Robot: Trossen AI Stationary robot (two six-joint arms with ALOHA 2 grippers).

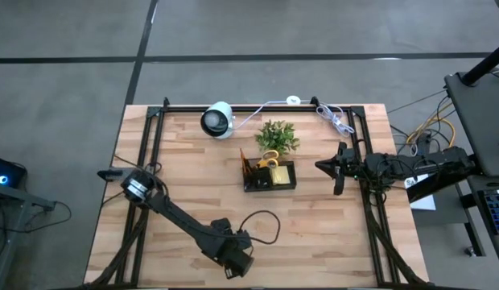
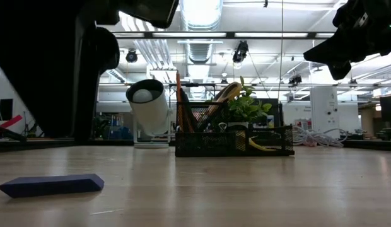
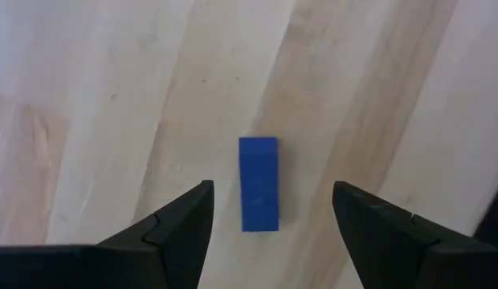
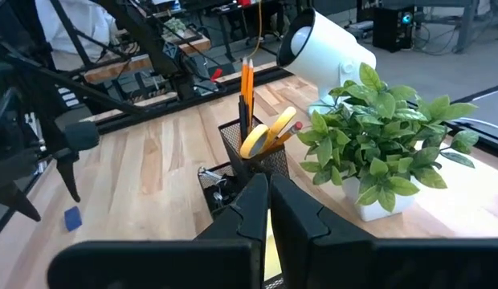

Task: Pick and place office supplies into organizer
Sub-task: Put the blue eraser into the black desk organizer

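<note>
my left gripper [image 3: 269,210] hovers part open over the blue block [image 3: 259,184], fingers either side, lined up to grasp it for the organizer [image 1: 270,176]; my right gripper [image 1: 320,166] waits shut nearby.

blue block [image 3: 259,194] — bare wood all round | organizer [image 1: 270,176] flanked — plant [image 1: 277,137] behind

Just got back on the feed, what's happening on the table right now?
The left gripper hovers with fingers open over the small blue block, which lies flat on the wood near the table's front edge, not yet gripped. The organizer at mid-table, in front of the potted plant, already holds pencils and yellow-handled scissors. The right gripper waits shut, raised just right of the organizer.
</note>
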